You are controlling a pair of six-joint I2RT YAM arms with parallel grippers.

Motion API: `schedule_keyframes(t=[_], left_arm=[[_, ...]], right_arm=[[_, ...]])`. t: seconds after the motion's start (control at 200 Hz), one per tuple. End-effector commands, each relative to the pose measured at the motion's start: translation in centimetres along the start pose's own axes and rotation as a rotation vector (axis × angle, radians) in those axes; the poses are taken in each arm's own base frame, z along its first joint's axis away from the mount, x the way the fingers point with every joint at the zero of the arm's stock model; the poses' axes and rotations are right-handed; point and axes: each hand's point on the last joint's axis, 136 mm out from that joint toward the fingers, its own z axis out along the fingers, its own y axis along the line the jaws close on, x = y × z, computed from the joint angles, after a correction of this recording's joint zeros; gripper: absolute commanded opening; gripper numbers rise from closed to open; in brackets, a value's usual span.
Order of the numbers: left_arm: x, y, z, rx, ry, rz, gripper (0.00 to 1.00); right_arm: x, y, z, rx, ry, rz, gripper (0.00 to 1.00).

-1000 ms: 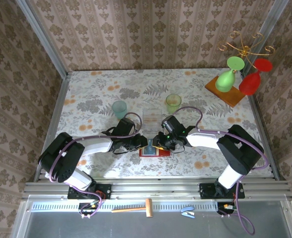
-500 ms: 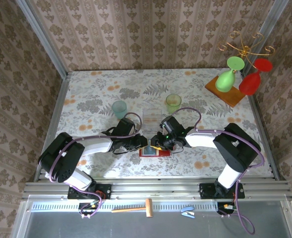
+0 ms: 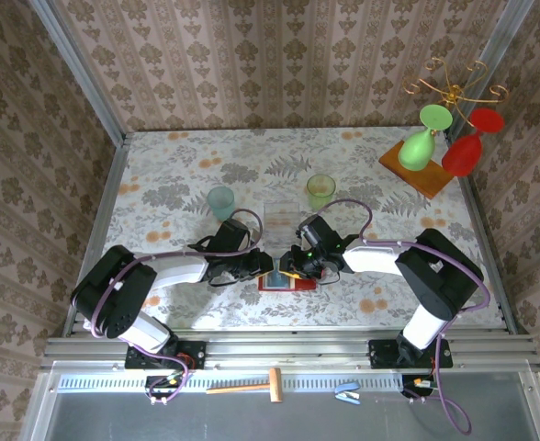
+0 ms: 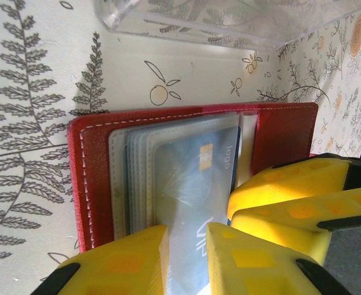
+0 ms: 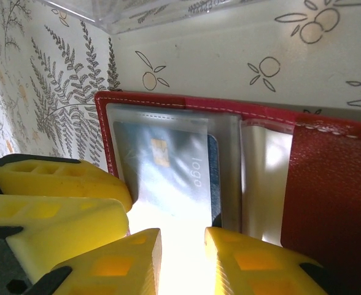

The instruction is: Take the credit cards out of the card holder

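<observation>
Your wallet [image 3: 286,282] is lying open on the table [image 3: 160,175], just on the near side of the clear box [image 3: 278,219], with both grippers down on it. The blue card [image 4: 193,175] sits in its grey pocket. The left gripper [image 4: 186,233] has its fingers slightly apart over the card's end. The right gripper [image 5: 183,238] is slightly parted too.

Card holder [image 3: 286,284] hemmed by left gripper [image 3: 264,266] at 9 o'clock, right gripper [image 3: 293,265] at 3, clear box [image 3: 278,219] at 12; 6 open.

One card holder [image 4: 89,184], one blue card [image 4: 193,178], two cups [image 3: 221,200] [image 3: 320,190].
</observation>
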Motion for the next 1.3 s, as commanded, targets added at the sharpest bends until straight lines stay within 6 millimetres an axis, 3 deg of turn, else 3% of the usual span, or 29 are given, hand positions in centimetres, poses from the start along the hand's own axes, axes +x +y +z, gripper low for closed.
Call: schedule_keyframes(t=[0.0,0.36,0.855,1.08,1.295], left_arm=[[0.5,0.7,-0.3,-0.016,0.006,-0.026,0.25],[0.7,1.2,-0.1,-0.023,0.012,-0.030,0.25],[1.3,2.1,0.3,-0.033,0.025,-0.043,0.25],[0.6,0.6,-0.4,-0.001,0.002,-0.031,0.25],[-0.2,-1.6,-1.5,0.039,-0.018,-0.001,0.25]], right_arm=[[0.1,-1.5,-0.5,0.085,-0.005,0.002,0.28],[0.0,-1.4,-0.8,0.090,-0.009,-0.006,0.29],[0.0,-1.4,-1.2,0.096,-0.017,-0.010,0.40],[0.0,0.5,-1.4,-0.001,-0.015,-0.019,0.37],[-0.2,0.6,-1.6,-0.008,-0.028,-0.014,0.36]])
